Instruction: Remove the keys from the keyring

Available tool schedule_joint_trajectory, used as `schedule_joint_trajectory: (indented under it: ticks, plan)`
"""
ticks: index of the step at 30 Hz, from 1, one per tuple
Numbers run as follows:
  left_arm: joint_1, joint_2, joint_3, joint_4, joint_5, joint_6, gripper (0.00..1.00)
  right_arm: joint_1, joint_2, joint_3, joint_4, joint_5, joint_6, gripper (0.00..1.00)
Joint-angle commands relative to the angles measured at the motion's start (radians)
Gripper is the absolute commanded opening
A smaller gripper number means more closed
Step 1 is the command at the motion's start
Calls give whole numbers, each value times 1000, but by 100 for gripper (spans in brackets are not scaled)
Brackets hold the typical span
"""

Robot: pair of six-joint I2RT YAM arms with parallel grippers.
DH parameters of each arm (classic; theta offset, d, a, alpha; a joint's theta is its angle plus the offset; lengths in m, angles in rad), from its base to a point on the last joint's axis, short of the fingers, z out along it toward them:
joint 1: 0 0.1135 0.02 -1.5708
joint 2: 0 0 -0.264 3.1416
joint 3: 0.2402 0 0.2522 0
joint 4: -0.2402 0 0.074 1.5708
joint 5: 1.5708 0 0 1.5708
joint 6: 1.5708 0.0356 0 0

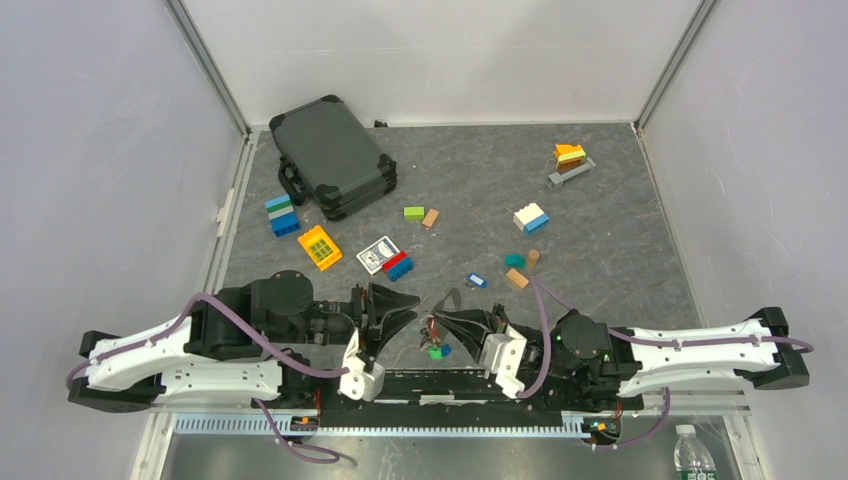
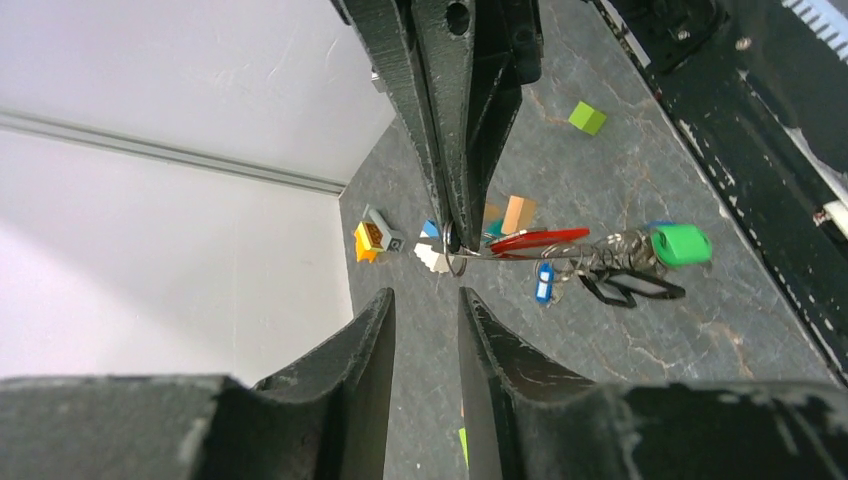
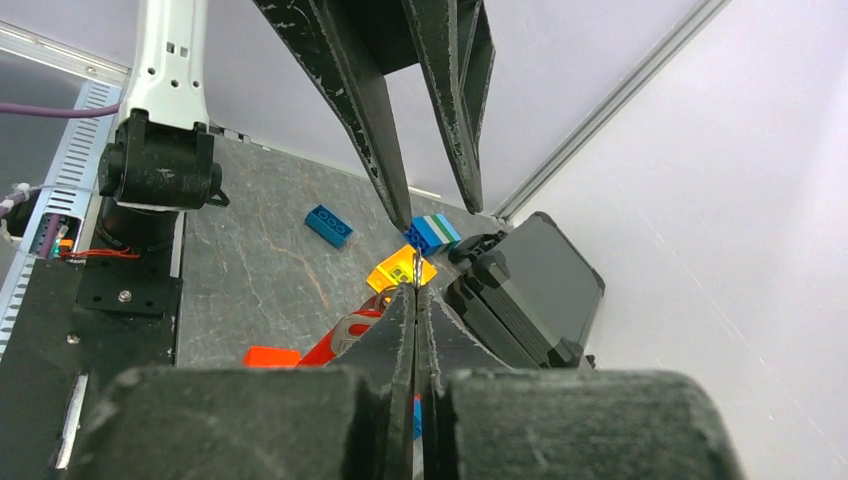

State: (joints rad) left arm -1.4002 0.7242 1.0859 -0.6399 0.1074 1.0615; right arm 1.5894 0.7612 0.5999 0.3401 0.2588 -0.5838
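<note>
My right gripper (image 1: 437, 322) is shut on the thin grey keyring (image 2: 610, 252), high over the table near the front edge. In the left wrist view its fingertips (image 2: 452, 235) pinch one end of the ring. The keys hang along the ring: a green head (image 2: 682, 245), a red one (image 2: 540, 238) and a black one (image 2: 630, 288). A blue-headed key (image 2: 544, 282) shows just below; I cannot tell whether it hangs or lies on the table. My left gripper (image 2: 425, 300) stands open just short of the ring, touching nothing. In the right wrist view the ring's edge (image 3: 415, 265) pokes out between the shut right fingertips.
A dark case (image 1: 333, 155) lies at the back left. A card box (image 1: 378, 253), a yellow brick (image 1: 320, 247) and other coloured blocks (image 1: 530, 218) are scattered mid-table. A small blue piece (image 1: 477, 281) lies right of the grippers. The black base rail (image 1: 450, 385) runs along the front.
</note>
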Motion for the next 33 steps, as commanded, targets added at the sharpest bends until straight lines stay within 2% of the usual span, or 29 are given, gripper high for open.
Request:
schedule_joint_trajectory:
  ticks: [1,8,16,24,33]
  plan:
    - [-4,-22,-37,113,12,-113,37,0,-28,0,52,-47,-44,0]
    - [-4,-7,-63,179,56,-182,36,1,-46,-10,76,-71,-48,0]
    - [-5,-4,-85,218,79,-226,30,-1,-59,-19,92,-87,-44,0]
    - [-5,-8,-105,230,77,-245,28,0,-88,-38,120,-105,-43,0]
    - [-4,-3,-103,233,79,-247,22,1,-86,-43,124,-113,-41,0]
